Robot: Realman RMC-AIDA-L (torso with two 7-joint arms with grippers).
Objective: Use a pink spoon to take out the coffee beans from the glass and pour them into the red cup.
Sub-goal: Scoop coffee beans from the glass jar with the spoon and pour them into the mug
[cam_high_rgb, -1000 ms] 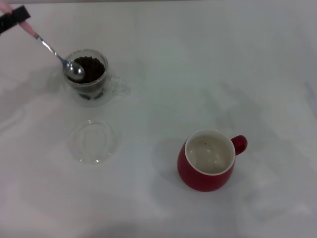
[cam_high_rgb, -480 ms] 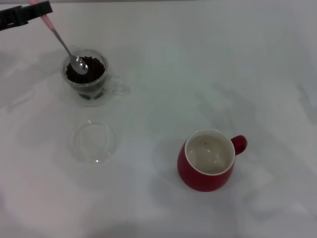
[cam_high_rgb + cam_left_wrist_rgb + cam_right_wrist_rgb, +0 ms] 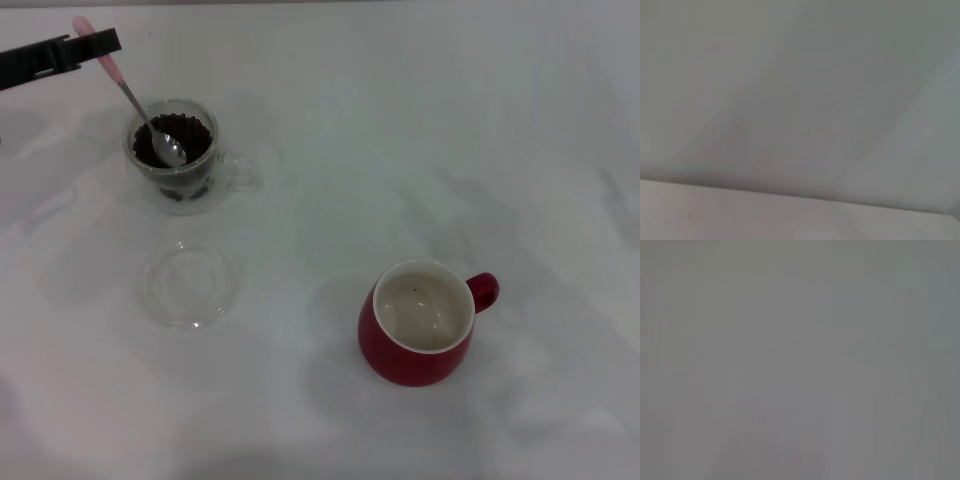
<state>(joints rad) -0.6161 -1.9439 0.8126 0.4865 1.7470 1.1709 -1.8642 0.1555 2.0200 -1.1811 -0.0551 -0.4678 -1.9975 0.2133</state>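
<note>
In the head view the glass [image 3: 178, 160] stands at the far left of the white table, filled with dark coffee beans [image 3: 190, 135]. My left gripper [image 3: 98, 45] comes in from the far left edge, shut on the pink handle of the pink spoon [image 3: 128, 92]. The spoon slants down into the glass, and its metal bowl rests on the beans. The red cup [image 3: 422, 325] stands near the middle right, its handle to the right, with a cream inside that holds a tiny dark speck. My right gripper is out of view. Both wrist views show only blank surface.
A flat round clear glass saucer [image 3: 190, 285] lies on the table just in front of the glass. White table [image 3: 400, 150] stretches between the glass and the red cup.
My left gripper has moved right and slightly toward the glass. The spoon has become steeper, and its bowl has shifted a little right on the beans, toward the middle of the glass.
</note>
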